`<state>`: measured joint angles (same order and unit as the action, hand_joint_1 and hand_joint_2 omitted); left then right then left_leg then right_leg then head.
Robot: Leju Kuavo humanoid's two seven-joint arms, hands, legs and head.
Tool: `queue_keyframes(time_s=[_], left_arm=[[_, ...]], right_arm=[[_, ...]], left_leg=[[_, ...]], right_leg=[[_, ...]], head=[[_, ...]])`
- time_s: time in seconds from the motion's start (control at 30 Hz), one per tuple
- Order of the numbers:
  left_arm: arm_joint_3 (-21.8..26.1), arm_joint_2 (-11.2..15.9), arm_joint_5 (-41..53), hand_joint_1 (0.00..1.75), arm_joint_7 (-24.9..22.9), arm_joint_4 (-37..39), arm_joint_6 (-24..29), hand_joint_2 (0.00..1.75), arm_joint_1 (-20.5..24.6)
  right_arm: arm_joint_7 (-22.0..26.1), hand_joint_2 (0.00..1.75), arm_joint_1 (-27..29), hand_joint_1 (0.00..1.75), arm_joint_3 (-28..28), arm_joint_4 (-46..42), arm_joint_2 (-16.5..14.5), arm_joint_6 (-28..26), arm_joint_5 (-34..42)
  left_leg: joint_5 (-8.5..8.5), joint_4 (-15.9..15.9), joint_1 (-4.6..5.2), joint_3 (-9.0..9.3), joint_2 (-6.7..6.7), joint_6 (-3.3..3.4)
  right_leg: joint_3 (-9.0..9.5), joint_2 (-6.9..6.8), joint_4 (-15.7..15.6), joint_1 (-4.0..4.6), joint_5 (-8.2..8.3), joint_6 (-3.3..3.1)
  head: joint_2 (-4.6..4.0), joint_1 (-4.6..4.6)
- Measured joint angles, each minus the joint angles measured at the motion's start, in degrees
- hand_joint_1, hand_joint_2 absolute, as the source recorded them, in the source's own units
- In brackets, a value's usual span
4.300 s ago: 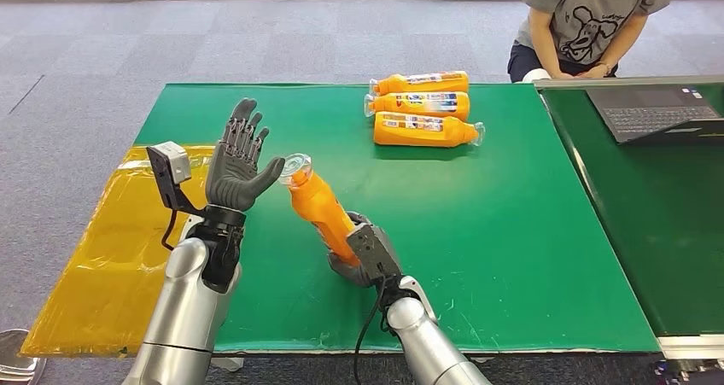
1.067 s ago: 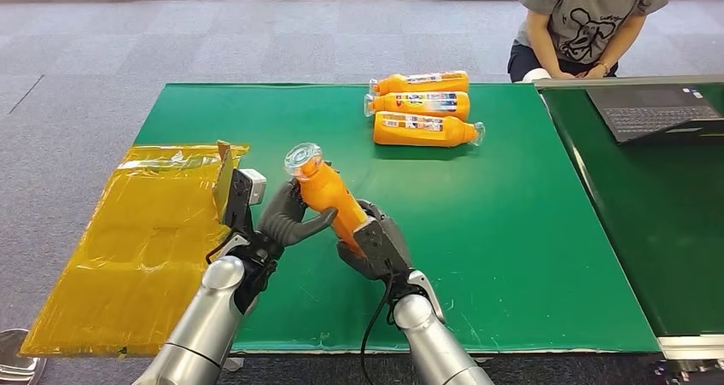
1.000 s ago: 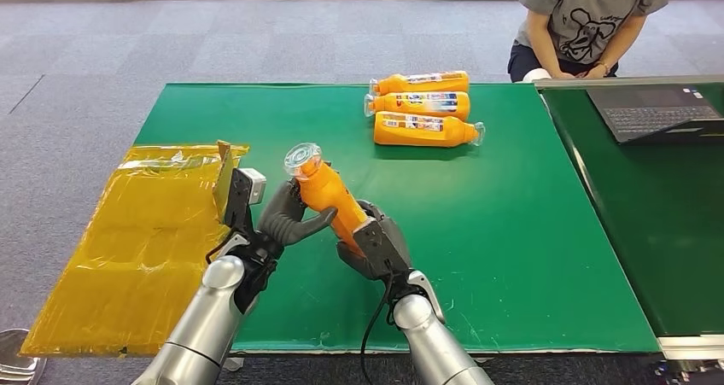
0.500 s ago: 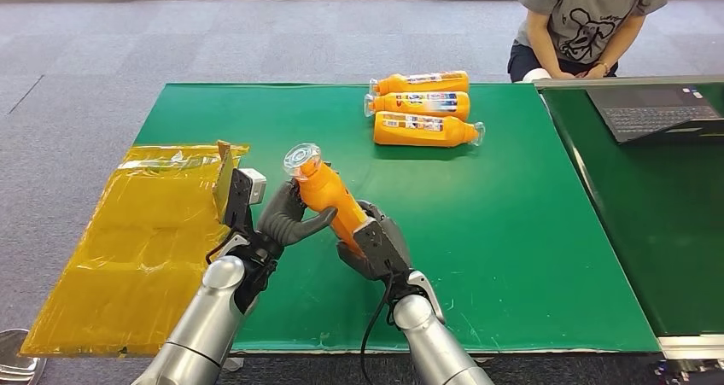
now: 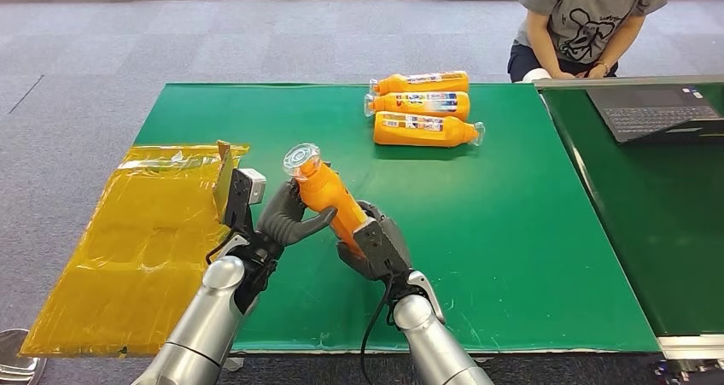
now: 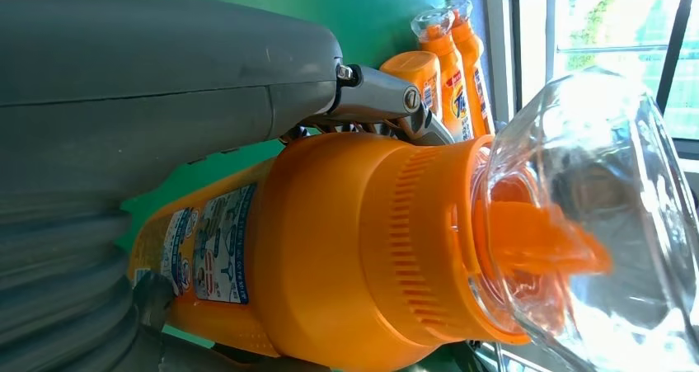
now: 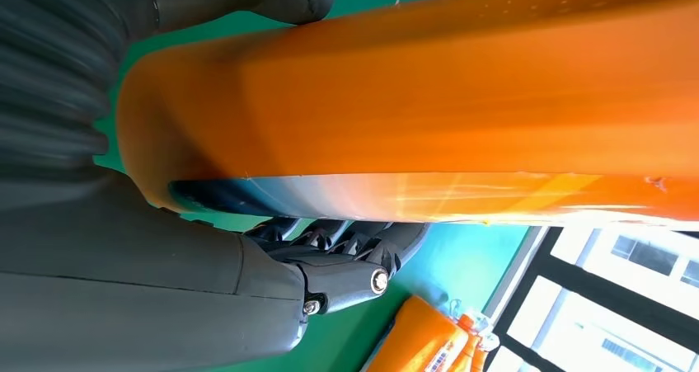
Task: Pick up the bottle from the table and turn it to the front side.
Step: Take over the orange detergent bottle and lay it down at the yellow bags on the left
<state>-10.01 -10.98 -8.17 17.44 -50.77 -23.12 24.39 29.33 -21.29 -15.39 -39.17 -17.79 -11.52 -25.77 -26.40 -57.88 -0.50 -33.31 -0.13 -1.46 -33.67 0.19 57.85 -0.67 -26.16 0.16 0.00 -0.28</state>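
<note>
Grey fingers [image 5: 318, 222] of the left hand [image 5: 286, 218] wrap the upper body of the orange bottle [image 5: 329, 199], just below its clear cap [image 5: 301, 157]; the right hand [image 5: 373, 247] is clamped around the lower body and base. With a grip at each end, one hand can likely steady the bottle while the other re-grips to rotate it about its length. The bottle is held clear above the green tabletop [image 5: 512, 231], near its front left area. Its long axis is tilted, cap end up and leaning toward the robot's left and away, base end down toward the robot. The left wrist view shows a printed label [image 6: 210, 252] on the bottle's side. Three similar bottles [image 5: 423, 106] lie side by side at the far edge, well apart.
</note>
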Motion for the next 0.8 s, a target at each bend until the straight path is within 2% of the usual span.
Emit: queue_keyframes(time_s=[0.03, 0.1, 0.17, 0.23, 0.4, 0.63, 0.8], left_arm=[[0.0, 0.0, 0.0, 1.75, 0.0, 0.0, 0.0, 1.75, 0.0], [0.0, 0.0, 0.0, 1.75, 0.0, 0.0, 0.0, 1.75, 0.0], [0.0, 0.0, -0.1, 1.75, 0.0, 0.1, 0.1, 1.75, 0.0], [0.0, 0.0, -0.3, 1.75, 0.0, 0.2, 0.3, 1.75, 0.1], [0.0, 0.0, 0.6, 1.75, 0.4, 0.3, 3.3, 1.75, 0.5], [0.7, 1.3, 8.1, 1.75, 1.0, -3.4, 15.3, 1.75, -0.3], [1.8, 1.9, 10.8, 1.75, 0.0, -7.8, 17.0, 1.75, -1.6]], right_arm=[[0.0, 1.75, 0.0, 1.75, 0.0, 0.0, 0.0, 0.0, 0.0], [0.0, 1.75, 0.0, 0.90, 0.0, 0.0, 0.0, 0.0, 0.0], [0.0, 0.87, 0.0, 0.03, 0.0, 0.1, 0.0, -0.2, 0.0], [-0.2, 0.00, 0.0, 0.00, 0.0, 0.2, 0.0, -0.7, 0.0], [-1.0, 0.00, 0.0, 0.00, 0.0, 0.3, 0.0, -2.7, -0.7], [-1.8, 0.00, 1.3, 0.00, 0.2, -0.9, 1.1, -3.9, -1.3], [-1.9, 0.00, 2.3, 0.00, 0.5, -1.6, 1.6, -3.9, -2.0]], left_leg=[[0.00, 0.0, 0.00, 0.00, 0.00, 0.00], [0.00, 0.0, 0.00, 0.00, 0.00, 0.00], [0.00, 0.0, 0.00, 0.00, 0.00, 0.00], [0.00, 0.0, 0.00, 0.00, 0.00, 0.00], [0.00, 0.0, 0.00, 0.00, 0.00, 0.00], [0.00, 0.0, 0.00, -0.01, 0.00, 0.00], [0.00, 0.0, 0.00, -0.03, 0.00, 0.00]], right_leg=[[0.00, 0.00, 0.0, 0.00, 0.00, 0.00], [0.00, 0.00, 0.0, 0.00, 0.00, 0.00], [0.00, 0.00, 0.0, 0.00, 0.00, 0.00], [0.00, -0.01, 0.0, 0.00, 0.00, 0.00], [0.00, -0.01, 0.0, 0.00, 0.00, 0.00], [-0.01, 0.00, 0.0, 0.01, 0.00, 0.00], [-0.02, -0.01, 0.0, 0.01, -0.01, 0.00]], head=[[0.00, 0.00], [0.00, 0.00], [0.00, 0.00], [0.00, -0.01], [0.00, -0.02], [0.00, -0.01], [0.00, 0.00]])
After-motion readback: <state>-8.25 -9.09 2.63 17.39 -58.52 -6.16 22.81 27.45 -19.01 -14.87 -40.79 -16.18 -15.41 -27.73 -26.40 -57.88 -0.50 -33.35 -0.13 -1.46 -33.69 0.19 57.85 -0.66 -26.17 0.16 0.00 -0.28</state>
